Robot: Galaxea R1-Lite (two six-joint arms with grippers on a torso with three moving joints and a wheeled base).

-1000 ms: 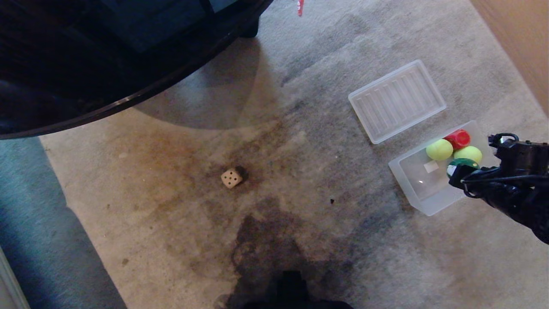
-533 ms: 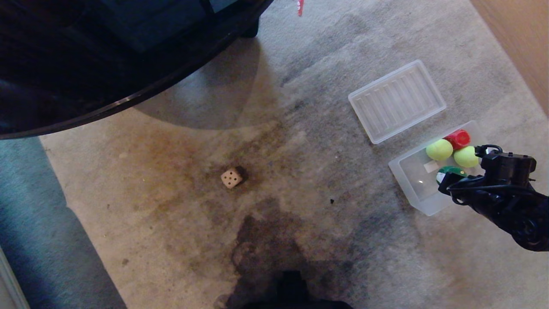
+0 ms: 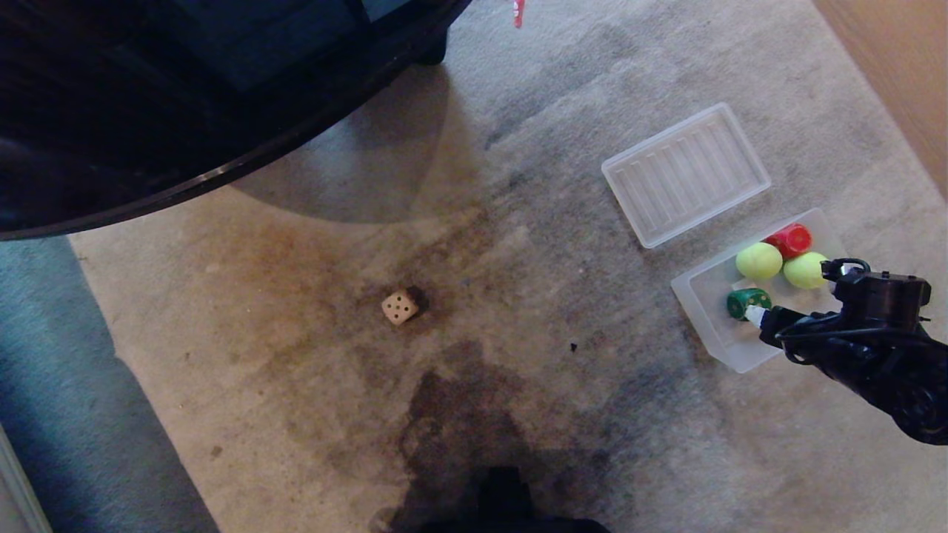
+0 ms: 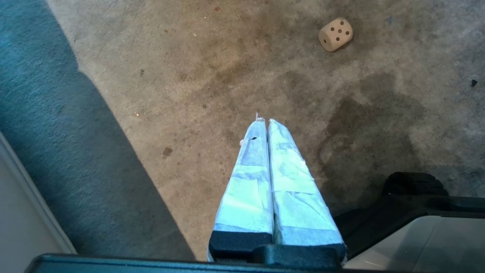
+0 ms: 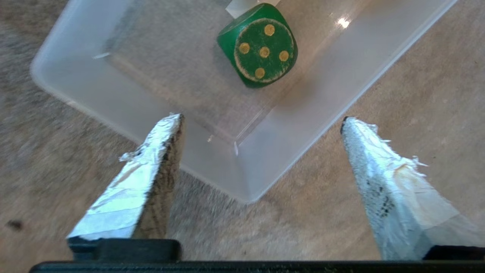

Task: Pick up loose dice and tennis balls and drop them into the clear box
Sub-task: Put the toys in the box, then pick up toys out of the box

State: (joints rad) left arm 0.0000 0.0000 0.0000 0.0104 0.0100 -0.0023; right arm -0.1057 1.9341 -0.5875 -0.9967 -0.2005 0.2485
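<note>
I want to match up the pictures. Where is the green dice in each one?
Head view: the green die lies inside the clear box, at the right, just off the right gripper.
Left wrist view: not in it; only the beige die shows on the carpet.
Right wrist view: near the top middle, five yellow pips up, beyond the open fingers.
Shared landmark: the clear box.
</note>
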